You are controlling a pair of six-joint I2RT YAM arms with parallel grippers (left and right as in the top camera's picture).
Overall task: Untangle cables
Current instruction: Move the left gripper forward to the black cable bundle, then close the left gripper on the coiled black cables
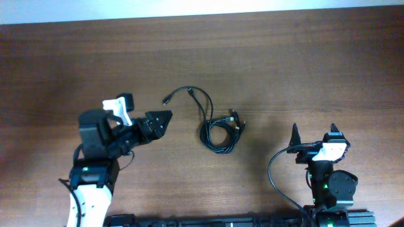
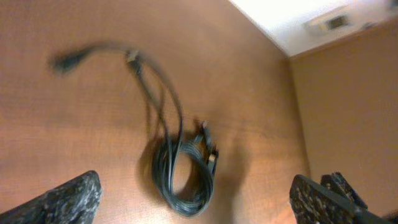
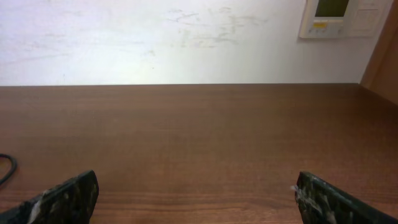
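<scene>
1. Reading this as the pre-grasp step; the cables [image 1: 218, 131] are lying in one bundle mid-table [image 1: 284, 63], a tight coil with a loose tail running up-left to a small plug [image 1: 167, 99]; nothing is being held yet.
2. The left gripper [image 1: 165, 121] is hanging with its jaws spread wide and empty, pointing at the bundle, near the tail but apart from it; the right gripper [image 1: 314, 135] is sitting spread wide and empty too, well apart to the right of the coil.
3. Judging the next move: the left is needing to come down on the coil, not the loose tail; the cords are far thinner than a finger, so the jaws are needing to straddle one strand low to the table and close right down; the right is probably needing to pin the tail so the coil is pulling free rather than dragging the whole lot.
4. Overhead is giving the layout of both arms and their gaps to the bundle; it is not resolving strand crossings.
5. The left wrist view is framing the coil close up between its own fingers [image 2: 68, 199], with connectors [image 2: 208, 146] poking out on the coil's right; the picture is smeared, so I'm not counting strands.
6. The right wrist view is looking across bare table to a white wall [image 3: 155, 37] and a wall panel [image 3: 339, 17]; it is missing the bundle; only a sliver of black cord [image 3: 6, 167] is showing at the left edge, and I can't tell which one.
</scene>
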